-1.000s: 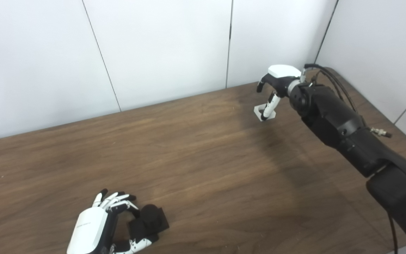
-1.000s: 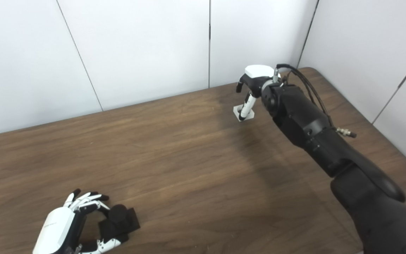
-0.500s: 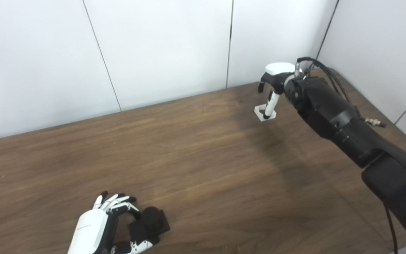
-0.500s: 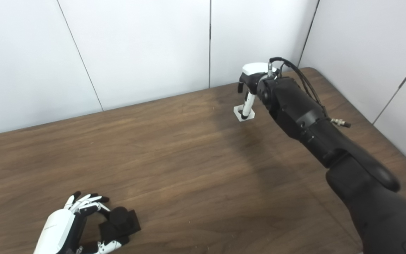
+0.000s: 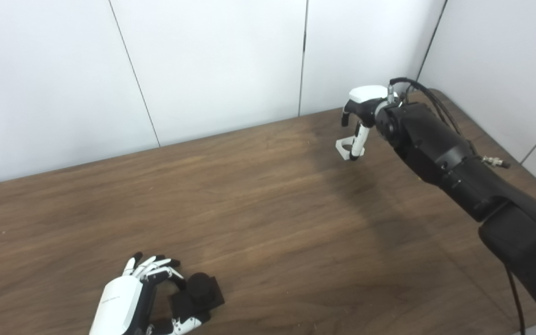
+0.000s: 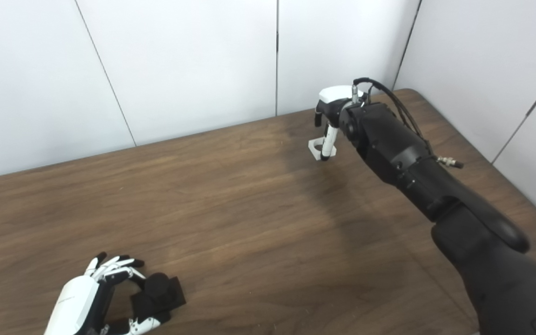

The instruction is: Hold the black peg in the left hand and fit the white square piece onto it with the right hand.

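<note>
The black peg (image 5: pixel 199 291), a short cylinder on a square black base, rests on the wooden table (image 5: pixel 268 209) at the near left. My left hand (image 5: pixel 123 301) curls around its left side, fingers above the base and thumb along its near edge. At the far right, my right hand (image 5: pixel 365 109) points down and reaches a white digit down at the right side of the white square piece (image 5: pixel 343 146). The piece lies flat on the table; its middle hole shows in the right eye view (image 6: pixel 315 149).
White wall panels (image 5: pixel 212 65) stand along the table's far edge and right side. Cables (image 5: pixel 428 95) loop off my right forearm near the back right corner. A broad stretch of bare wood lies between the two hands.
The white square piece lay flat on the table before; it still lies flat in the same place. The left hand and peg have hardly moved.
</note>
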